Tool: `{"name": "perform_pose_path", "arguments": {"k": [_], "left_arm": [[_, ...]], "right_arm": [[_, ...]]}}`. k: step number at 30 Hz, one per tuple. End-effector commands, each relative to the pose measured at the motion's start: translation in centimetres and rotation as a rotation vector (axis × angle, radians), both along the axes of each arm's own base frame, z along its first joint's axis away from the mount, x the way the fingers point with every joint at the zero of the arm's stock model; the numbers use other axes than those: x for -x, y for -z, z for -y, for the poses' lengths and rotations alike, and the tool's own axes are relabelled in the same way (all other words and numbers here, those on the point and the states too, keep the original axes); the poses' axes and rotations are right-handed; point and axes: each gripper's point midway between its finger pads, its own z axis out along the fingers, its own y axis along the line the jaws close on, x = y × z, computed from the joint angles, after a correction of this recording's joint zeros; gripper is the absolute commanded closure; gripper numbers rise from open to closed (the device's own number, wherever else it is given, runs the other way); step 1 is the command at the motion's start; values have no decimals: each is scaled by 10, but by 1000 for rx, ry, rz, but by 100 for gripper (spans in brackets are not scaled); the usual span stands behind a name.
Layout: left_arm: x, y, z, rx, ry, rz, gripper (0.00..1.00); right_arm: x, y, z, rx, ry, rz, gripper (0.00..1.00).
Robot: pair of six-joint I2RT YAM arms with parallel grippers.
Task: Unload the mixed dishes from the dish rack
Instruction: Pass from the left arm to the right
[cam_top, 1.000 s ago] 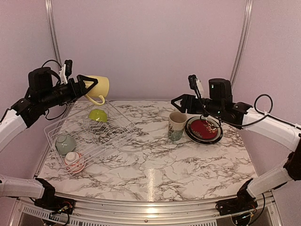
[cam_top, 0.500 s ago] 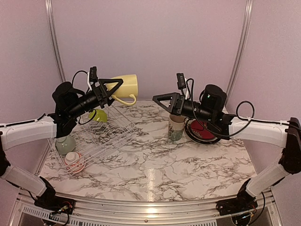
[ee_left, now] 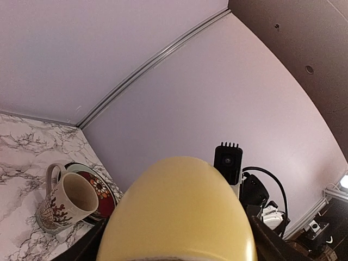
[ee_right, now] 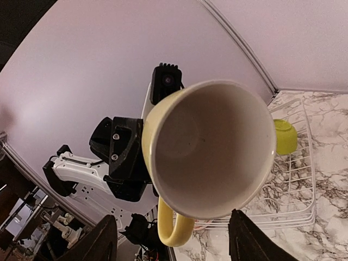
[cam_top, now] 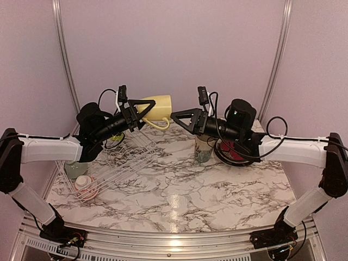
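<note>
A yellow mug (cam_top: 157, 105) hangs in the air above the table's back middle, lying on its side, with my left gripper (cam_top: 145, 111) shut on its base end. In the left wrist view the mug (ee_left: 176, 212) fills the space between the fingers. My right gripper (cam_top: 182, 116) is open and faces the mug's mouth (ee_right: 212, 147) from the right, a short way off; its handle points down. The white wire dish rack (cam_top: 128, 157) stands at the left with a red-patterned bowl (cam_top: 86, 185) and a lime-green bowl (ee_right: 285, 136) in it.
A beige mug (cam_top: 204, 147) stands upright right of centre, beside a red patterned plate (cam_top: 237, 150) lying on the marble table (cam_top: 179, 190). Both also appear in the left wrist view: beige mug (ee_left: 65, 202), plate (ee_left: 102, 190). Purple walls close the back.
My left arm has carried the yellow mug right, from over the rack to the middle. My right gripper has swung left from above the plate to meet it.
</note>
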Motion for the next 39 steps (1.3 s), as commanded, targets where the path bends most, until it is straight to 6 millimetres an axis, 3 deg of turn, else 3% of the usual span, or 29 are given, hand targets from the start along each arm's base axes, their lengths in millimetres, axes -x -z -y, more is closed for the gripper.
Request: {"name": "perform_pose_path", "arguments": {"k": [1, 8, 13, 23, 25, 27, 33, 36, 39], "left_arm": [[15, -34, 3, 68, 29, 118, 70], [23, -26, 19, 52, 81, 98, 71], [24, -20, 26, 52, 99, 80, 71], [22, -18, 33, 85, 131, 56, 69], [22, -16, 33, 78, 127, 56, 65], [21, -13, 32, 59, 113, 55, 55], [13, 5, 16, -73, -6, 60, 11], [-3, 23, -5, -161, -104, 6, 1], [-21, 48, -32, -235, -204, -79, 1]], "right_arm": [[-6, -24, 5, 62, 74, 90, 33], [-3, -28, -5, 47, 18, 102, 42], [-1, -29, -7, 33, -4, 101, 64], [5, -30, -10, -6, -45, 89, 91], [5, -31, -9, -7, -40, 94, 99], [5, -33, -7, -7, -34, 102, 100], [5, -37, 4, 41, 23, 143, 100], [2, -37, 15, 73, 74, 158, 100], [1, -39, 24, 86, 114, 171, 100]]}}
